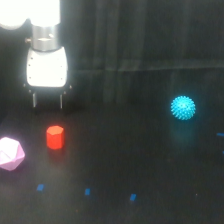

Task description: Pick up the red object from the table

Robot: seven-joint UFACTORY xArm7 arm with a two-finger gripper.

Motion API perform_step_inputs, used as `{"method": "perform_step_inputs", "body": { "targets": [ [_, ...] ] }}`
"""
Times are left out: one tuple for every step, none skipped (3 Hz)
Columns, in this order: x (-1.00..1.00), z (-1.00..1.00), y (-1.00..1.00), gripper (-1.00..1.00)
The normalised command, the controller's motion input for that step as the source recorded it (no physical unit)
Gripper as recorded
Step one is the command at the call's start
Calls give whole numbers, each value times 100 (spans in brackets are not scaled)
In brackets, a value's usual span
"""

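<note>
Exterior view: one red object (55, 137), one pink polyhedron (10, 153), one cyan ball (183, 108); jaws (48, 102) parted, empty.

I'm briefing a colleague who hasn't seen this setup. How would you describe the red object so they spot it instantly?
Start at the white gripper hanging over the black table in the exterior view's upper left. Just below it sits the red object, a small faceted block. It is smaller than the pink polyhedron to its left, and far from the spiky cyan ball on the right.
</note>
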Motion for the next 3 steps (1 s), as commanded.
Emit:
{"method": "perform_step_inputs", "body": {
  "targets": [
    [-44, 28, -61, 87],
    [27, 15, -84, 100],
    [32, -65, -99, 95]
  ]
}}
